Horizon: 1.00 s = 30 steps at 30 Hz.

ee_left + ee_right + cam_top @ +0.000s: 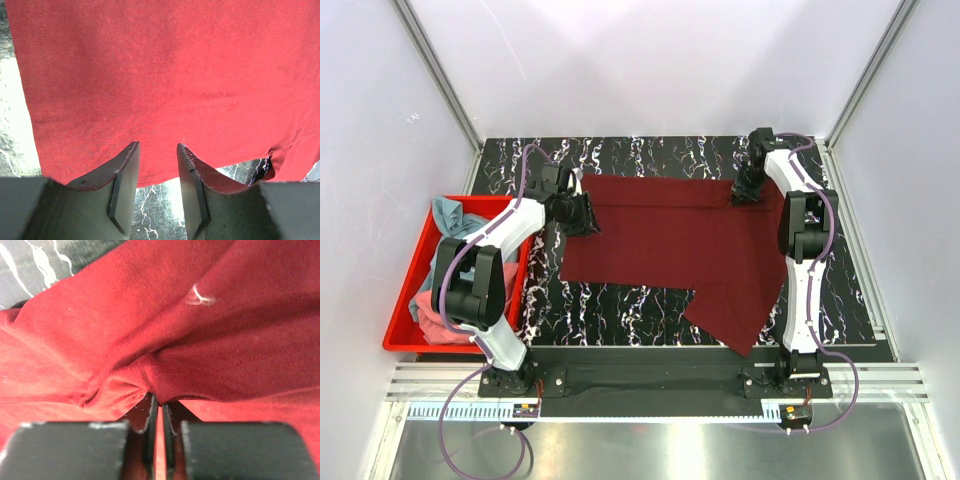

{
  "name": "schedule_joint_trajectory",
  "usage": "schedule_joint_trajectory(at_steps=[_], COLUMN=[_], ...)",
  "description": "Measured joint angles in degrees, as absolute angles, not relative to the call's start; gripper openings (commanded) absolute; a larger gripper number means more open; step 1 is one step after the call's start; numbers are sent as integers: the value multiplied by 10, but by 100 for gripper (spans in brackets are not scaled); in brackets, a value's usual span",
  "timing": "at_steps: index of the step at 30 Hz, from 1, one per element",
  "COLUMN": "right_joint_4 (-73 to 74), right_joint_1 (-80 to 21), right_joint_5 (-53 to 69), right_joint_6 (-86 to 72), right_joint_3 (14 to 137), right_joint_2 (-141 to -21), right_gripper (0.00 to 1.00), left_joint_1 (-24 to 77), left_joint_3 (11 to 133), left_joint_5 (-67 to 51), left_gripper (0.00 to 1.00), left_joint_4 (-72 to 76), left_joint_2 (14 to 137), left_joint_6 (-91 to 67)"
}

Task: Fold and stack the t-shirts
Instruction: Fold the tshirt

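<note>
The dark maroon t-shirt (670, 245) lies spread on the black marbled table (620, 305), one corner trailing toward the front right. At the shirt's far left corner my left gripper (588, 213) stands partly open. In the left wrist view its fingertips (157, 147) reach the hem of the shirt (165, 75) and bare table shows between the jaws. My right gripper (742, 195) is at the shirt's far right corner. In the right wrist view it (159, 400) is shut on a bunched fold of the maroon cloth (210, 350). A teal-blue t-shirt (448, 215) and a coral pink one (430, 310) lie crumpled in the bin.
A red plastic bin (405, 300) stands off the table's left edge, beside the left arm. Aluminium frame posts rise at the back corners, with white walls all round. A metal rail runs along the front by the arm bases.
</note>
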<state>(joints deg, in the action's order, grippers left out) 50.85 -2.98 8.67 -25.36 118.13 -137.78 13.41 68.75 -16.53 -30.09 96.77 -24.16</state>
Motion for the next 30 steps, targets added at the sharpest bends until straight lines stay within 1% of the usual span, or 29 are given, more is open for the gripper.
schedule_joint_trajectory(at_steps=[3, 8, 13, 18, 23, 24, 25, 27, 30], right_joint_4=[527, 569, 585, 578, 563, 556, 550, 540, 532], right_joint_1=[-30, -30, -30, -30, -30, -30, -30, -30, -30], right_joint_5=[88, 113, 156, 182, 196, 198, 202, 210, 220], right_joint_6=[-262, -292, -331, -361, -383, -387, -391, -398, -390], right_joint_3=[1193, 1204, 1148, 1063, 977, 957, 938, 900, 865], right_joint_2=[-1378, -1366, -1315, -1266, -1230, -1222, -1215, -1201, -1190], right_gripper=[2, 1, 1, 2, 6, 12, 21, 45, 59], left_joint_1=[134, 134, 132, 130, 130, 130, 130, 130, 130], left_joint_3=[688, 687, 679, 670, 657, 656, 655, 655, 655], left_joint_5=[-165, -165, -166, -168, -171, -172, -173, -174, -174], left_gripper=[40, 40, 40, 40, 40, 40, 41, 41, 41], left_joint_4=[-301, -300, -299, -296, -295, -294, -294, -294, -294], left_joint_2=[967, 961, 954, 953, 948, 947, 947, 946, 946], left_joint_6=[-242, -242, -242, -242, -242, -242, -242, -242, -242])
